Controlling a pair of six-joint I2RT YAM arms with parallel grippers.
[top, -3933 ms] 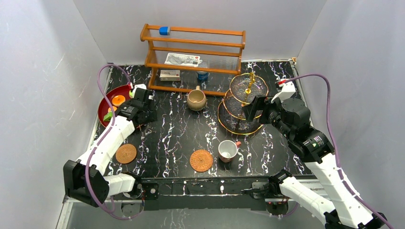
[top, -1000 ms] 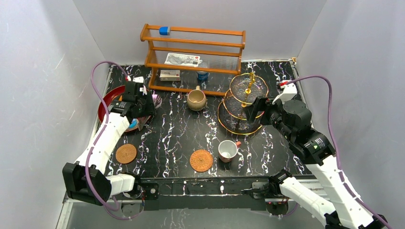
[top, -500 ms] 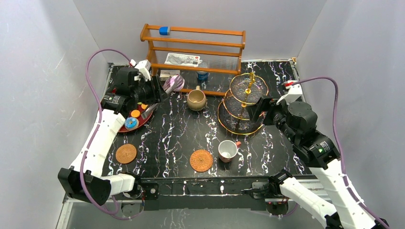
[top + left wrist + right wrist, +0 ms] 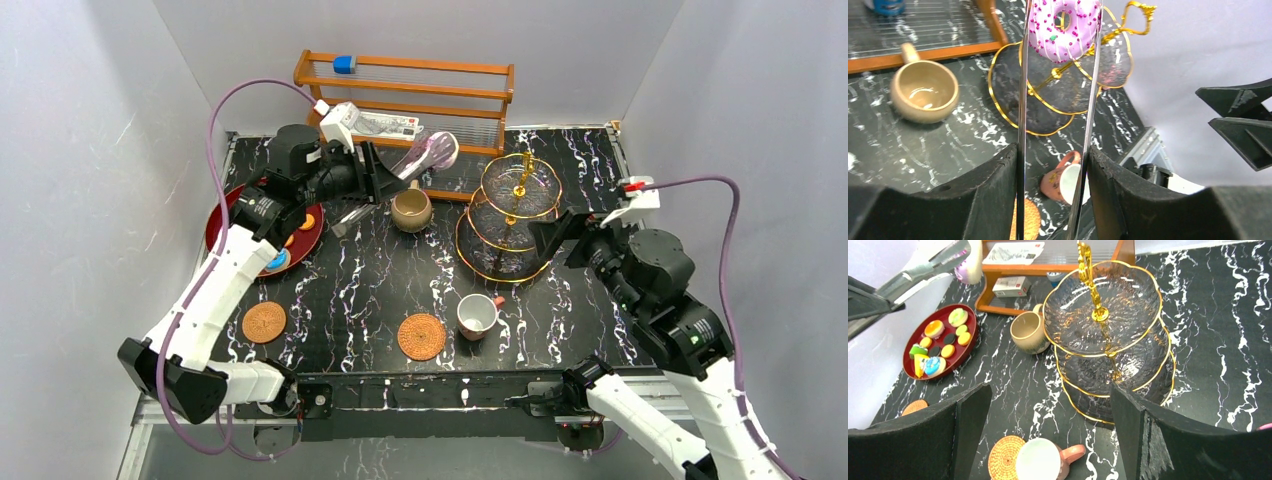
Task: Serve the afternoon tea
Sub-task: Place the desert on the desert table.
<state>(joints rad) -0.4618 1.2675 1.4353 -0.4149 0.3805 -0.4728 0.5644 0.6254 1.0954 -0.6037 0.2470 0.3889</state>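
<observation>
My left gripper (image 4: 372, 182) (image 4: 1054, 192) is shut on a pair of metal tongs (image 4: 1021, 125). The tongs pinch a pink sprinkled doughnut (image 4: 434, 151) (image 4: 1048, 42), held in the air above and behind the tan mug (image 4: 411, 210) (image 4: 1028, 332). The gold-rimmed tiered glass stand (image 4: 510, 215) (image 4: 1108, 305) stands to the right with nothing on its tiers. My right gripper (image 4: 552, 233) (image 4: 1048, 390) hangs open beside the stand's right side. The white red-handled cup (image 4: 477, 316) (image 4: 1043, 462) stands next to one woven coaster (image 4: 421, 336). A second coaster (image 4: 264, 322) lies at front left.
A red plate (image 4: 214, 222) (image 4: 907, 352) at the left carries several small toy pastries (image 4: 943, 340). The wooden rack (image 4: 405, 110) with boxes and a can stands along the back edge, close behind the tongs. White walls enclose the table on three sides.
My left arm has lifted the tongs with the doughnut off the red plate and swung them right, in front of the rack. My right gripper has drawn back slightly to the right.
</observation>
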